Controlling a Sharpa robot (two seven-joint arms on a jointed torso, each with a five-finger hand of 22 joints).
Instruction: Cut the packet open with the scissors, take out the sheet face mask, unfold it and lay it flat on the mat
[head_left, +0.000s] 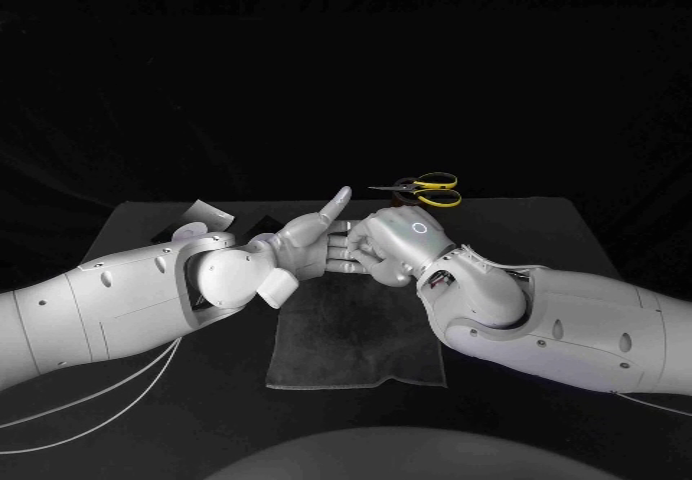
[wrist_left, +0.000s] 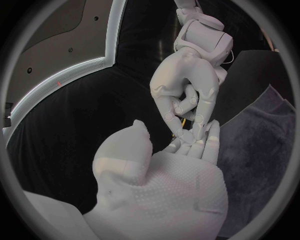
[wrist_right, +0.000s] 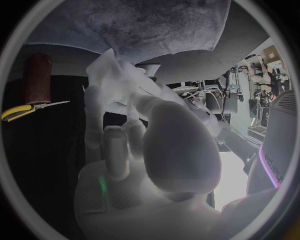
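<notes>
While the surface (head_left: 562, 235) carries the grey mat (head_left: 353, 345) directly beneath both hands, the two meet fingertip to fingertip above the mat's far end: left hand (head_left: 310, 245), right hand (head_left: 389, 235).

Step, judged: packet cut, mask out, unfolding in progress. Laying flat not yet done.

Right hand: grasping the sheet mask (wrist_right: 112, 70), a crumpled white wad bunched at its fingertips, not spread.
Left hand: fingers extended into the right hand's fingertips, one finger raised clear. Cannot tell whether it has any of the sheet.

Scissors (head_left: 428, 190): yellow handles, lying on the surface just beyond the right hand, in neither hand.
White scrap (head_left: 206, 212): beyond the left hand, off the mat. Probably the emptied packet; not certain.

Next move, judged: the left hand needs a sure pinch on a free edge, then the hands must draw apart slowly so that the folds open without tearing. The sheet looks thin and limp and may cling to itself. After that, lower onto the mat below.

Views compared:
- Head view gives layout: hands over the mat, scissors and scrap to either side.
- Right wrist view gives the grasp and the mask's bunched state, plus a brown cylinder (wrist_right: 37, 77) near the scissors.
- Left wrist view gives the left palm from behind and the fingertip contact.
</notes>
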